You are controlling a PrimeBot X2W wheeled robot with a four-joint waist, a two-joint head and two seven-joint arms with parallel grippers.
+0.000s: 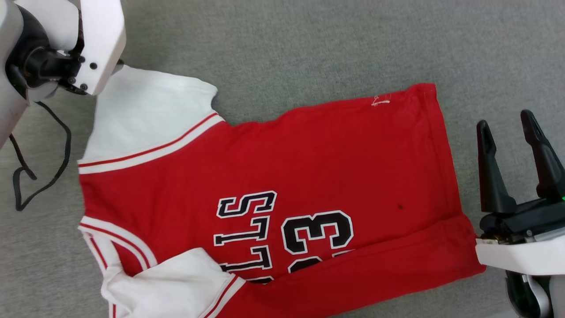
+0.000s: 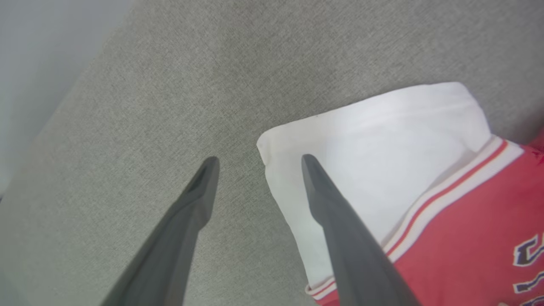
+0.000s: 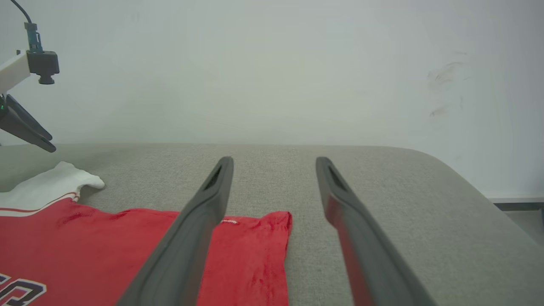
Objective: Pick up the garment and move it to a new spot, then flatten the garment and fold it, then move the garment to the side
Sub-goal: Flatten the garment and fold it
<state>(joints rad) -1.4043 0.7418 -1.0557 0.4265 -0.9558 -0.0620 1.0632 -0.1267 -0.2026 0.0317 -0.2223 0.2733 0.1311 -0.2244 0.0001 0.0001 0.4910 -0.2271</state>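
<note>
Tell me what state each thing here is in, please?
Red jersey garment with white sleeves: spread on grey fabric surface, near side folded over its front.
Left gripper, two dark fingers: open, empty, at the far sleeve's edge.
Right gripper: open, empty, beside the hem.

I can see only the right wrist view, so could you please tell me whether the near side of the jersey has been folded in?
Observer: Yes. In the head view the near long edge of the garment is folded up over the front, hiding the lower part of the number.
Operator: Thank you. And the near sleeve?
Observer: The near white sleeve lies folded onto the front, over the ends of the letters.
Operator: How does the left gripper stand?
Observer: In its own wrist view the left gripper is open and holds nothing. One finger is over the far white sleeve, the other over the grey surface.
</note>
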